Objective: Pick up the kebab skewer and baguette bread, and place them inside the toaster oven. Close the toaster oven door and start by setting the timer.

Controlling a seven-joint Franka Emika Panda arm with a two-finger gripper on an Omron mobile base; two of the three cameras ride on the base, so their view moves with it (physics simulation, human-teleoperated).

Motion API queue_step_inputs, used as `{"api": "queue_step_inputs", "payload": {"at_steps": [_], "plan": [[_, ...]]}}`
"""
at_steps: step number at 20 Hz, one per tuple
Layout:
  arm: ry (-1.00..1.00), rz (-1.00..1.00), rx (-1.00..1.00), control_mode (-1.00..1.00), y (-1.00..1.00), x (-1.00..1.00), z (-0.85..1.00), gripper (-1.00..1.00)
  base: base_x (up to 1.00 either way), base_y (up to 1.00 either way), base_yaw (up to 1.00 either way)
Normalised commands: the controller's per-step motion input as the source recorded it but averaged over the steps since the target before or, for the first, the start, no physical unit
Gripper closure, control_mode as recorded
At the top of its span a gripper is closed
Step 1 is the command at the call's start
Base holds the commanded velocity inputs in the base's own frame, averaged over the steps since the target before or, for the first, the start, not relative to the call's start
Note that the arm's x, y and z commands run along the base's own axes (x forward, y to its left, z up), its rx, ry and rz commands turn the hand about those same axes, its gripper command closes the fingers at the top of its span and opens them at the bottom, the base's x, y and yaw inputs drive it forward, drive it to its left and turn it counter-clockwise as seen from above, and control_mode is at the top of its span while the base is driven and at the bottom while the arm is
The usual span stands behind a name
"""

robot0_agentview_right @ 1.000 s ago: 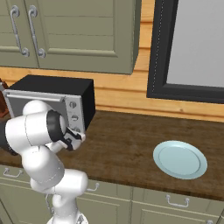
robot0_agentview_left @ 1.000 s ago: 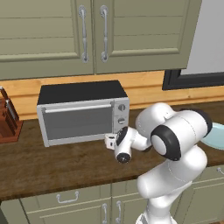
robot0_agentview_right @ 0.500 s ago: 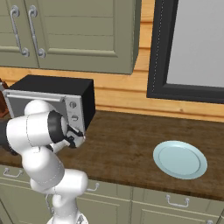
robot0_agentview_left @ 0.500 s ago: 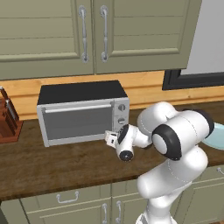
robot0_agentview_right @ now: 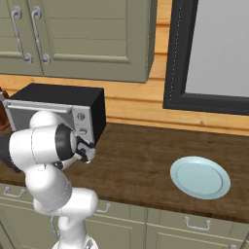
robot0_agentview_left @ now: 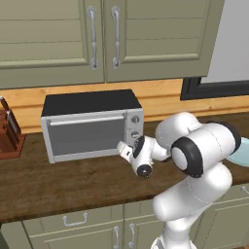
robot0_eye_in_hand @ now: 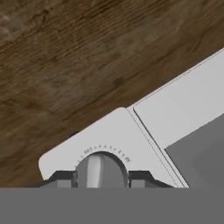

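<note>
The toaster oven (robot0_agentview_left: pixel 90 104) stands on the wooden counter with its glass door (robot0_agentview_left: pixel 87 136) closed. My gripper (robot0_agentview_left: pixel 126 150) is pressed against the lower right of its knob panel, also seen from the right base view as gripper (robot0_agentview_right: pixel 86 149) at the oven (robot0_agentview_right: pixel 63 97). In the hand view a round grey knob (robot0_eye_in_hand: pixel 100 167) with a dial scale sits between the two dark fingertips (robot0_eye_in_hand: pixel 61 178), and the gripper (robot0_eye_in_hand: pixel 100 179) is shut on it. The kebab skewer and baguette bread are out of view.
A pale blue plate (robot0_agentview_right: pixel 200 177) lies on the counter to the right. A wooden knife block (robot0_agentview_left: pixel 8 136) stands left of the oven. Wall cabinets (robot0_agentview_left: pixel 102 39) hang above, and a dark-framed window (robot0_agentview_right: pixel 209 53) is at the right.
The hand has twisted in place at the oven's knob panel, turning the knob. The oven, plate and base have not moved.
</note>
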Motion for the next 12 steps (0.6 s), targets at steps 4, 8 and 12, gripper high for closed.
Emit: {"api": "queue_step_inputs", "payload": {"at_steps": [4,8,12], "plan": [[0.00,0.00,0.23,-1.00,0.00,0.19,0.06,1.00,0.00,0.00,0.00],[0.00,0.00,0.22,-1.00,0.00,0.29,0.05,1.00,0.00,0.00,0.00],[0.00,-0.01,0.21,-1.00,0.00,0.33,0.08,1.00,0.00,0.00,0.00]]}}
